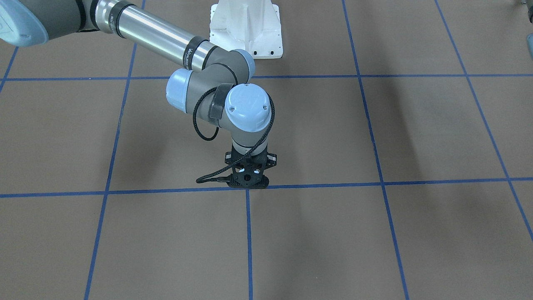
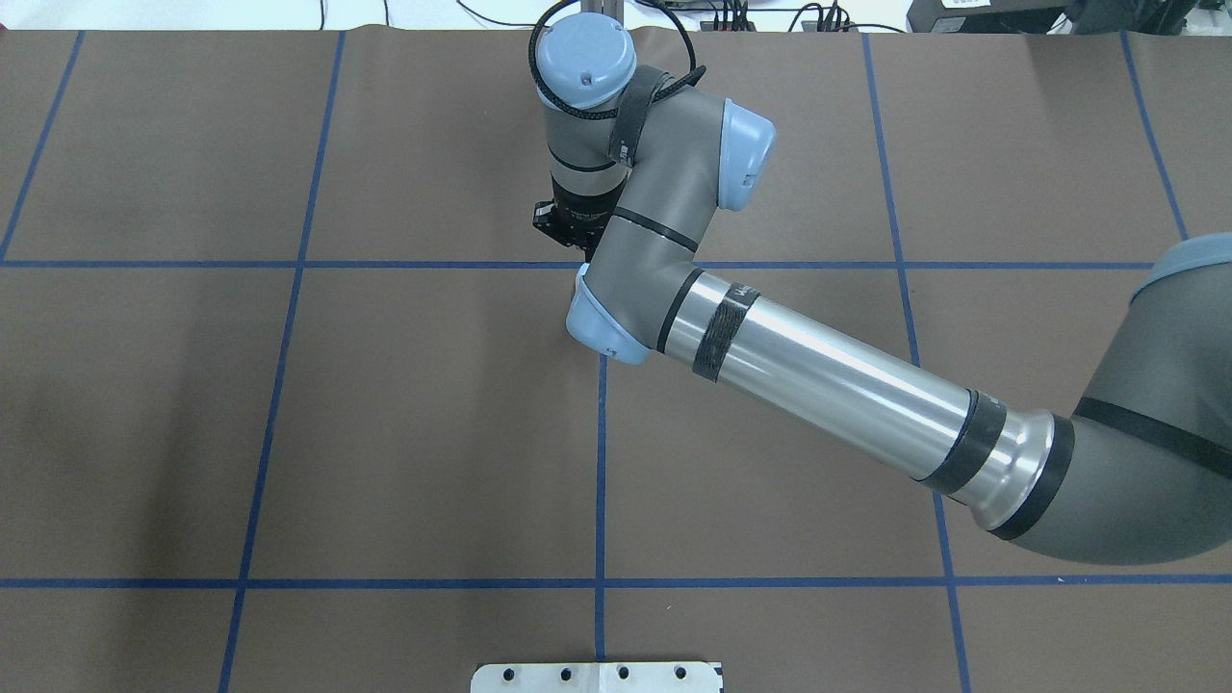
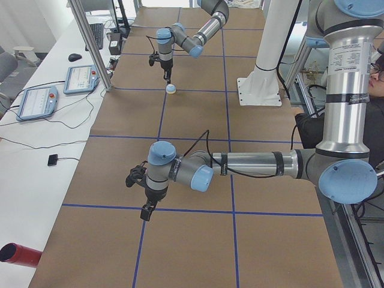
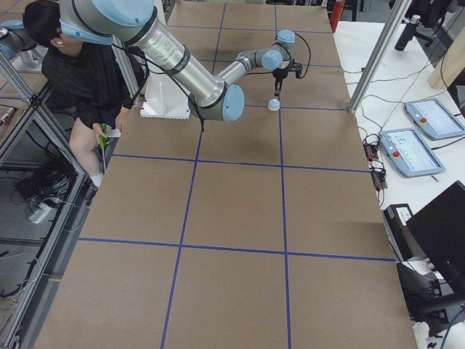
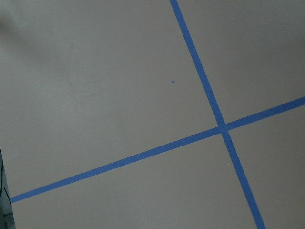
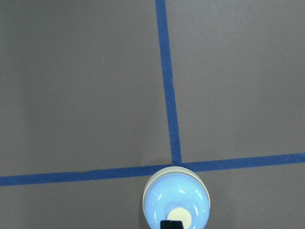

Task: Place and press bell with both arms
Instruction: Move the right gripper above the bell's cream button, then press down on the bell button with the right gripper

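Nearest, from the table's left end, the left gripper hangs well above the brown paper beside a blue tape line. Whether its jaws are apart or together, I cannot tell. Further out, there's the bell, upright, right at a tape crossing. It has a smooth, glossy blue dome, a cream base ring and a round cream button on top. It looks light and rigid, and that slick dome would likely slip. I'd take it low across the sides, near the ring, and press straight down, or it may skid on the matte paper. Directly over the button, the right gripper points down, jaws seemingly together in one narrow black tip. Contact I cannot confirm.
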